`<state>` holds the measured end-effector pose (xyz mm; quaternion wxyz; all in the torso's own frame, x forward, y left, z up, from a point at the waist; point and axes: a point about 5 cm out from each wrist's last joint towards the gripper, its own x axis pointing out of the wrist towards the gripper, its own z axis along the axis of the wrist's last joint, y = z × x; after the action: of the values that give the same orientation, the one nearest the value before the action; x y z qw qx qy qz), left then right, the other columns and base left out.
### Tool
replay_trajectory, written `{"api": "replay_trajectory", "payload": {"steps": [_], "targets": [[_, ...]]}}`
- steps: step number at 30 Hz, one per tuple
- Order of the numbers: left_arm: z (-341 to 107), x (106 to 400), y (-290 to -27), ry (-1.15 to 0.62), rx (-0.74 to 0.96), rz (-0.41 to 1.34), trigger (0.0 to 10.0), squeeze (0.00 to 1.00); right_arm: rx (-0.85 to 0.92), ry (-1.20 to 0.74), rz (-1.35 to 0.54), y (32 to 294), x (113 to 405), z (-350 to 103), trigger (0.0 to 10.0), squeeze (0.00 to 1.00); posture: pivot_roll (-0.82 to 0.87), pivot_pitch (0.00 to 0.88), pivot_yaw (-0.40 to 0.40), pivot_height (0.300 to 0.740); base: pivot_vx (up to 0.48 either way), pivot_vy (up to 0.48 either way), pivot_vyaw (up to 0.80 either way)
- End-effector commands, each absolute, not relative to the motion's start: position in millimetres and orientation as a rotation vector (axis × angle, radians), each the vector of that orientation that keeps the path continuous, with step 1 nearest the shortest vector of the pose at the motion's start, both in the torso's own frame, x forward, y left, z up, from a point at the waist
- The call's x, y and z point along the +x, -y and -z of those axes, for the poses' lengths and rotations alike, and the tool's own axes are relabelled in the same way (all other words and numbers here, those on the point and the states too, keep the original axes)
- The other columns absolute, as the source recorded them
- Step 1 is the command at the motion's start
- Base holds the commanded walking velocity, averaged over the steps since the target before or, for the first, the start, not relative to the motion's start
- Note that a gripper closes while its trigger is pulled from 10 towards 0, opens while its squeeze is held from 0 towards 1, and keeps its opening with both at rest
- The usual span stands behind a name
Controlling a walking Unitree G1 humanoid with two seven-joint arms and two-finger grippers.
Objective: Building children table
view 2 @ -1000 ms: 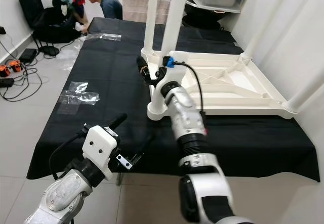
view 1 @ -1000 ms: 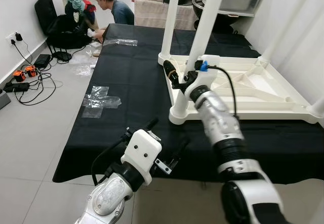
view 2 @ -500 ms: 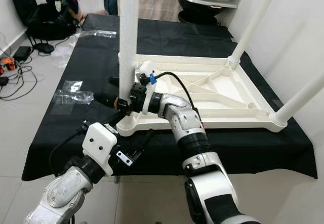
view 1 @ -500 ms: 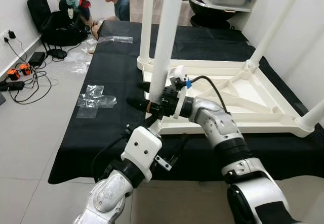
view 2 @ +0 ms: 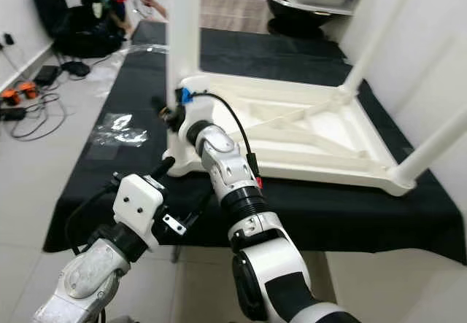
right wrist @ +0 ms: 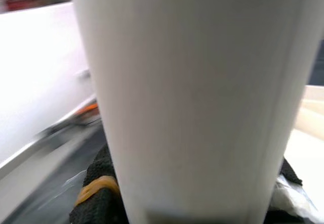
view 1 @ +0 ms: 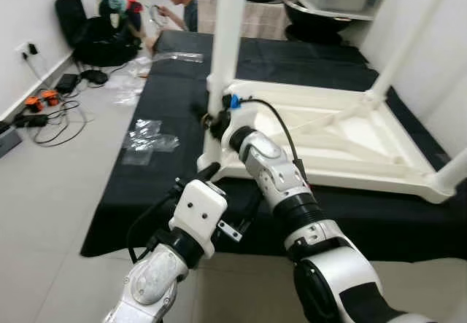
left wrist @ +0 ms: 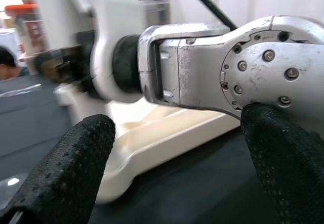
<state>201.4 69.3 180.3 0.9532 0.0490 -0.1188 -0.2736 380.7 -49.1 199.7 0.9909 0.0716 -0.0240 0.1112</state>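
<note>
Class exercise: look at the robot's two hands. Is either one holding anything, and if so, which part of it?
The right hand grips the near white table leg close to its base, where it meets the upturned tabletop. The left hand is open and holds nothing.

Tiled room with a black cloth on a table

Pale floor tiles [view 1: 51, 192], a white wall [view 1: 29, 9] with cables [view 1: 44, 111] at its foot, plastic wrappers [view 1: 149, 135], a seated person [view 1: 182, 2] beyond the right pincer [view 1: 208, 119].
</note>
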Motion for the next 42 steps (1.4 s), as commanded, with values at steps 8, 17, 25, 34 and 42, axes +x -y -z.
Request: {"api": "replay_trajectory", "payload": {"steps": [8, 17, 25, 34, 42], "targets": [[-179.1, 199.1, -62.6, 0.239, 0.084, 0.588, 10.0, 0.00, 0.250, 0.046, -0.042, 48.2, 372.7, -203.3, 10.0, 0.00, 0.08, 0.038, -0.125, 0.740, 0.000, 0.000, 0.00], [-177.6, 198.6, -62.1, 0.237, 0.082, 0.590, 10.0, 0.00, 0.304, 0.139, -0.228, 38.1, 367.8, -212.6, 10.0, 1.00, 0.08, 0.023, -0.125, 0.740, 0.000, 0.000, 0.00], [-176.9, 199.2, -62.0, 0.238, 0.090, 0.593, 10.0, 0.00, 0.326, 0.163, -0.604, 28.8, 348.0, -208.9, 10.0, 0.00, 0.08, 0.009, -0.118, 0.740, 0.000, 0.000, 0.00], [-177.7, 201.9, -63.4, 0.242, 0.092, 0.593, 10.0, 0.00, 0.166, -0.019, -0.688, 94.1, 342.7, -159.5, 10.0, 0.00, 0.07, 0.011, -0.111, 0.740, 0.000, 0.000, 0.00], [-179.2, 204.5, -64.2, 0.246, 0.098, 0.590, 10.0, 0.00, 0.198, -0.028, -0.630, 113.2, 345.0, -156.6, 10.0, 0.00, 0.07, 0.011, -0.108, 0.740, 0.000, 0.000, 0.00]]}}
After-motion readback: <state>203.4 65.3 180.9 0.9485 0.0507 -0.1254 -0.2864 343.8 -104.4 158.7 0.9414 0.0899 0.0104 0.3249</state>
